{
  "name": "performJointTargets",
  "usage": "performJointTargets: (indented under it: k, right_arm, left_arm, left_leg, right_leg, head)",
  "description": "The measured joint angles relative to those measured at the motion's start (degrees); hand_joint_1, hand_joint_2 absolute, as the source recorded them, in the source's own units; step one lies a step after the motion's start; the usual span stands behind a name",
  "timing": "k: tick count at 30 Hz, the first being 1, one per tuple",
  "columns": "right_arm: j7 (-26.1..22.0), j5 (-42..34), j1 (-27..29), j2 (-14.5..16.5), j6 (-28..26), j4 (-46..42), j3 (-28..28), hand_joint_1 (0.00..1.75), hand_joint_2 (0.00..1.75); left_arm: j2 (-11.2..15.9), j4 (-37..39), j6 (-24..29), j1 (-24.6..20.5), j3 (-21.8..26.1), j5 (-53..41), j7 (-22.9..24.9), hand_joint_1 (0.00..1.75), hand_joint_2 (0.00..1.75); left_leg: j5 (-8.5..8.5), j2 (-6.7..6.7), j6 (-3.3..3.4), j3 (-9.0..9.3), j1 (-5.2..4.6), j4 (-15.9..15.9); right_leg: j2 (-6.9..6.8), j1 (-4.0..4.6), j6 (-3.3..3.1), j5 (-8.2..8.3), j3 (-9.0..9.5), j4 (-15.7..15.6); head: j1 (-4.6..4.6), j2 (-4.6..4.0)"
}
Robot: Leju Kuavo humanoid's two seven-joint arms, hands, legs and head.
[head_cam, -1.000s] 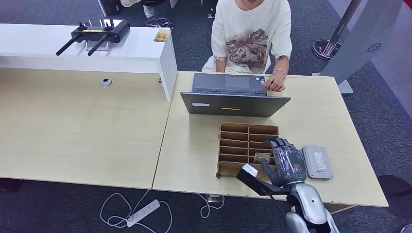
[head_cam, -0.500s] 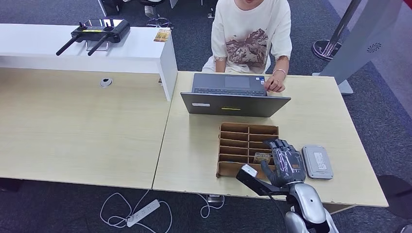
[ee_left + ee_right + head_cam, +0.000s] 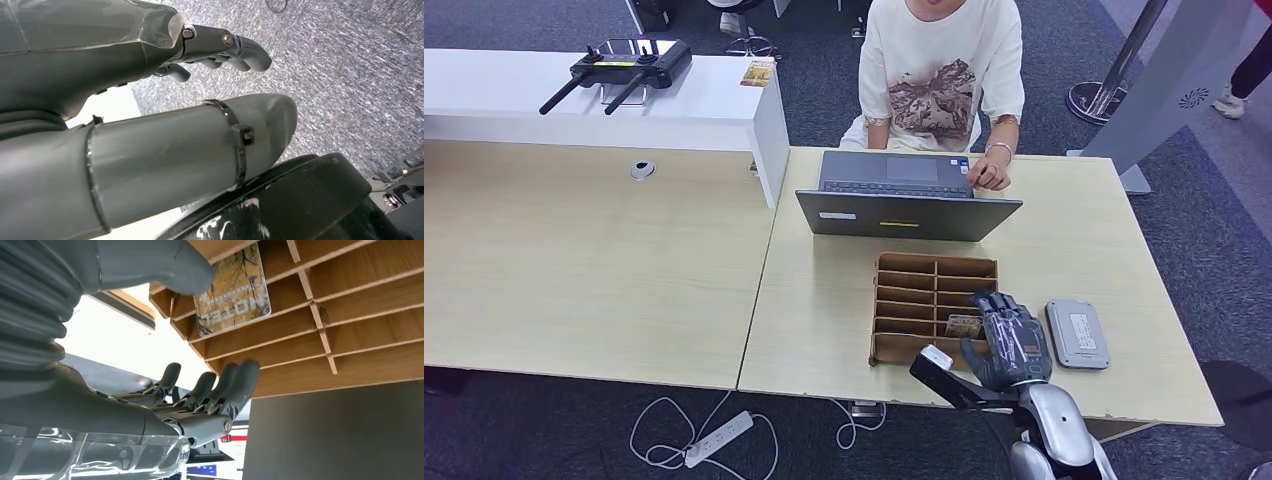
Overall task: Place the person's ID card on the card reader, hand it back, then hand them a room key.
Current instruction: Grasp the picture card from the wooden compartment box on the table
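A room key card (image 3: 964, 325) printed "HOTEL" lies in a near right slot of the brown wooden organizer (image 3: 914, 281) on the desk. My right hand (image 3: 1010, 342) hovers over the organizer's near right corner, fingers spread and holding nothing. In the right wrist view its thumb (image 3: 150, 262) reaches close to the key card (image 3: 232, 290), while the fingers (image 3: 215, 390) stretch out apart from it. The grey card reader (image 3: 1077, 333) lies flat just right of that hand. My left hand (image 3: 150, 100) hangs over the carpet with nothing in it, fingers loosely bent.
A person (image 3: 944, 70) in a white shirt sits across the desk with one hand on an open laptop (image 3: 909, 213) behind the organizer. A white counter (image 3: 724, 110) at the left carries a black controller (image 3: 624, 62) and a small card (image 3: 758, 72).
My right hand has drawn slightly back and down over the organizer's near right corner. The key card and reader have not moved.
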Motion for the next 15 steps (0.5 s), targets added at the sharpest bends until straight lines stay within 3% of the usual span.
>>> performJointTargets:
  k: [15]
  right_arm:
    - [0.08, 0.21, 0.64, 0.00, 0.07, 0.42, 0.00, 0.70, 1.75]
  left_arm:
    - [-0.02, 0.00, -0.47, -0.06, -0.06, 0.00, 0.34, 0.00, 0.00]
  left_leg:
    - [0.00, 0.00, 0.00, 0.00, 0.00, 0.00]
  right_leg:
    - [0.00, 0.00, 0.00, 0.00, 0.00, 0.00]
  head:
    - [0.01, 0.00]
